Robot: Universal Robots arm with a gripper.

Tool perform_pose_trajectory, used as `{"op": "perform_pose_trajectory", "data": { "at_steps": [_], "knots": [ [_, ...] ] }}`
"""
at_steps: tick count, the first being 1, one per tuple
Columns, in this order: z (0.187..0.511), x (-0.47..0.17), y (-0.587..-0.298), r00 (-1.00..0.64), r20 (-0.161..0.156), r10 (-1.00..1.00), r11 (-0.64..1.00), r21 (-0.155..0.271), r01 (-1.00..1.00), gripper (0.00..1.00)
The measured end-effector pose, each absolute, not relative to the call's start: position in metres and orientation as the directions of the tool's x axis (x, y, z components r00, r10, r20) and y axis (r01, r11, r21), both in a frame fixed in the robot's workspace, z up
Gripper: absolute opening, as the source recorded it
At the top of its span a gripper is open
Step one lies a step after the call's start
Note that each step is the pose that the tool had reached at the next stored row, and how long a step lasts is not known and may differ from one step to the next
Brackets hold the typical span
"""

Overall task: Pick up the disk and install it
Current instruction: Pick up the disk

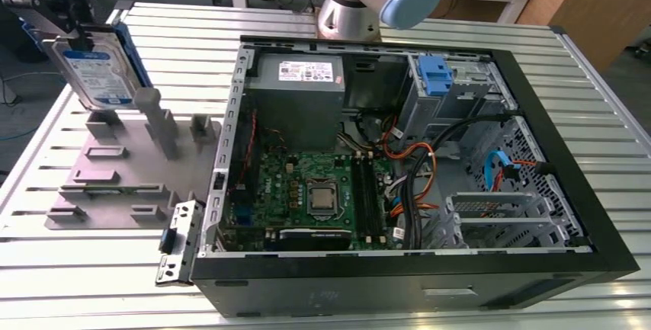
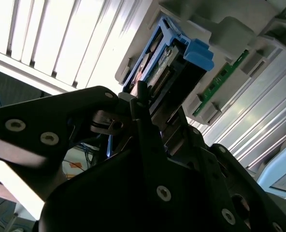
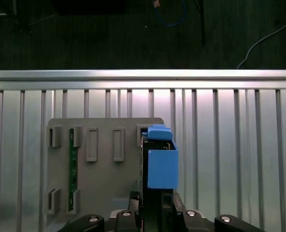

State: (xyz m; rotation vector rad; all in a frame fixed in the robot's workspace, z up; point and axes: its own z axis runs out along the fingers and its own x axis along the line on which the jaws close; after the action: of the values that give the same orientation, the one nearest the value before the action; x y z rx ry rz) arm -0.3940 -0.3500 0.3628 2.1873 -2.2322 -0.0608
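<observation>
The disk (image 1: 97, 71), a silver hard drive with a white-and-blue label in a blue plastic carrier, hangs tilted above the far end of the grey fixture plate (image 1: 112, 185), at the exterior view's left. My gripper (image 1: 76, 31) is shut on its upper edge. In the first wrist view the disk (image 3: 161, 164) appears edge-on, blue tab foremost, over the plate (image 3: 104, 183), and it rises out of my gripper (image 3: 152, 220). The second wrist view has the disk (image 2: 169, 63) between my black fingers (image 2: 143, 121).
The open computer case (image 1: 569, 216) lies at the exterior view's right, with a grey box bearing a white sticker (image 1: 300, 78) and a bare blue bracket (image 1: 434, 75) in its drive bay. A green board (image 3: 73, 169) stands in the plate. The arm's base (image 1: 351, 10) is behind the case.
</observation>
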Motion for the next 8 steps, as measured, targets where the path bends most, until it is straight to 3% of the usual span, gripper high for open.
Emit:
{"op": "perform_pose_trajectory", "data": {
  "at_steps": [8],
  "knots": [
    [0.380, -0.394, -0.350, -0.021, -0.016, -1.000, 0.020, 0.039, -0.999, 0.35]
  ]
}}
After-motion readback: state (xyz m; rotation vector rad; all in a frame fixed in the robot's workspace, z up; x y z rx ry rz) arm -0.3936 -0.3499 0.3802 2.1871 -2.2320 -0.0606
